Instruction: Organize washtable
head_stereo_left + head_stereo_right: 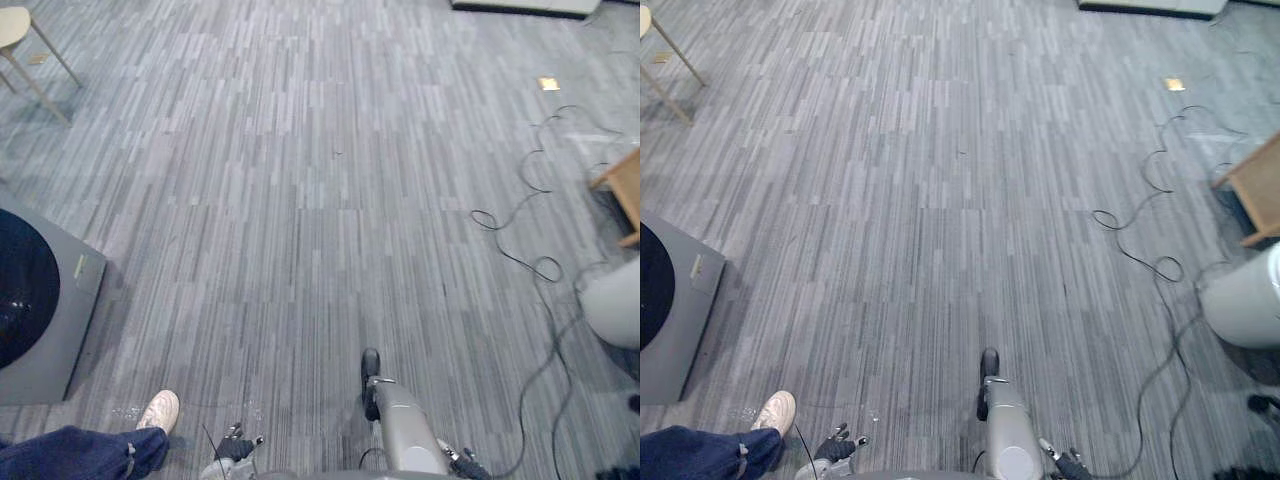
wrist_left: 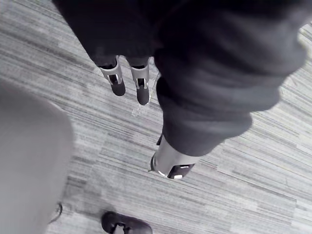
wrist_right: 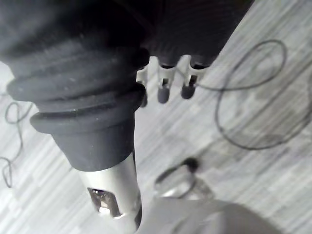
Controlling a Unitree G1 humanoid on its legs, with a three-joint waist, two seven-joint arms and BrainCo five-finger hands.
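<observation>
even, soft light lies over the grey floor (image 1: 300, 180), probably from lamps overhead. shadows are faint: a pale one on the floor beside the grey box (image 1: 60, 340), another under the stool (image 1: 12, 28). small glints sit on the box's dark glossy disc (image 1: 20, 270). my left fingers (image 2: 117, 83) catch bright highlights under the dim cover.
</observation>
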